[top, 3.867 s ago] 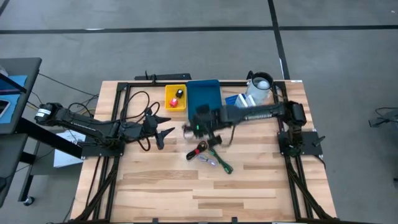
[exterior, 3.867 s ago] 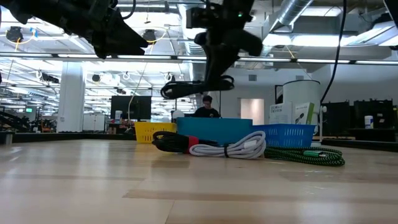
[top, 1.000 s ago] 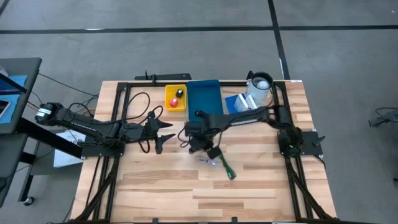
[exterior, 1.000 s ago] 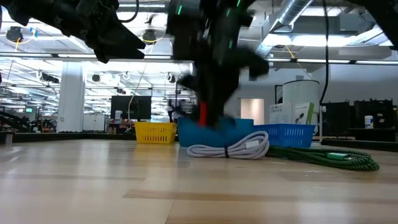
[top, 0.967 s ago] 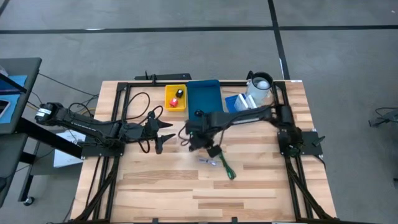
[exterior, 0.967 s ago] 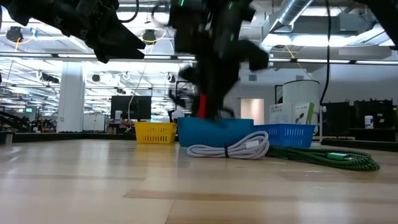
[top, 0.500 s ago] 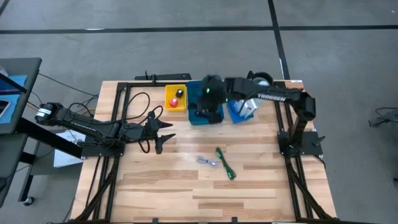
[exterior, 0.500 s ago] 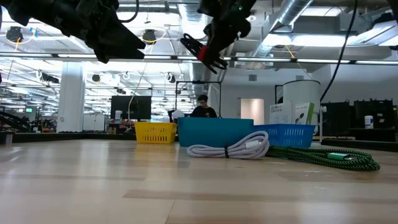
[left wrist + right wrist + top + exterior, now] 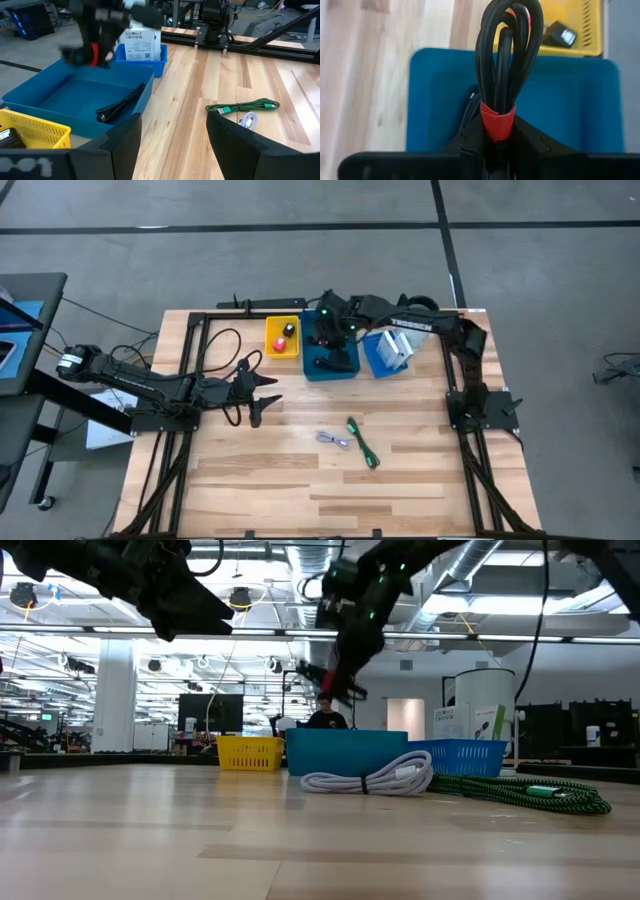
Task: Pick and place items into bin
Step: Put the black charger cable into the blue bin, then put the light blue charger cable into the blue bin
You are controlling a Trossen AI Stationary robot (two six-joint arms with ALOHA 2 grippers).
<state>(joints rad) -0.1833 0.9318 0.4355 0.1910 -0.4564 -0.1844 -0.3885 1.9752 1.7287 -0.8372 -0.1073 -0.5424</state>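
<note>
right gripper clamps a coiled black cable by its red strap, poised over the blue bin for release; left gripper waits open beside it.

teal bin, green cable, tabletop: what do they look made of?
Teal bin: likely molded plastic, smooth, slightly glossy walls, uniform colour.
Green cable: seems to have a braided fabric jacket, with a mottled green-and-dark weave; plug ends look like plastic.
Tabletop: wood, butcher-block style, with visible pale planks, grain lines and a satin sheen.
</note>
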